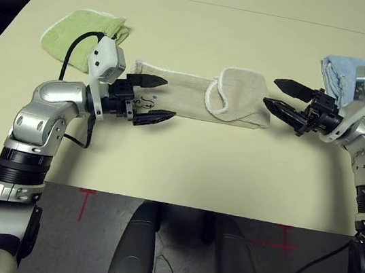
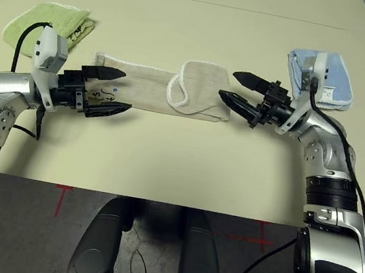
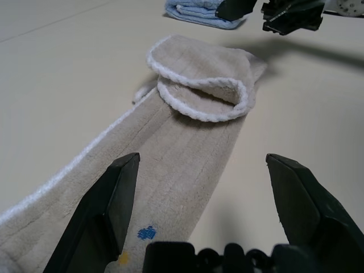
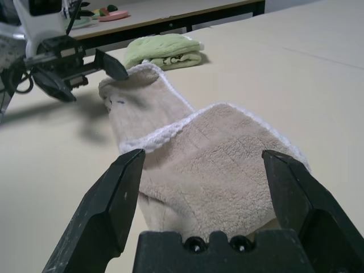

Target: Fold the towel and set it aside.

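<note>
three folded towels (image 1: pixel 175 91), two open claws (image 1: pixel 157 100)

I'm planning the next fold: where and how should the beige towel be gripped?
Probably at the left end of the beige towel, by its near edge, with the left gripper, coming from the robot's left. That end lies as a flat strip; the right end is already folded over.

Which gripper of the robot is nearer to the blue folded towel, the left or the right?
The right. The right gripper is just beside the blue folded towel, toward the table's middle; the left gripper is far off, over the beige towel's other end.
</note>
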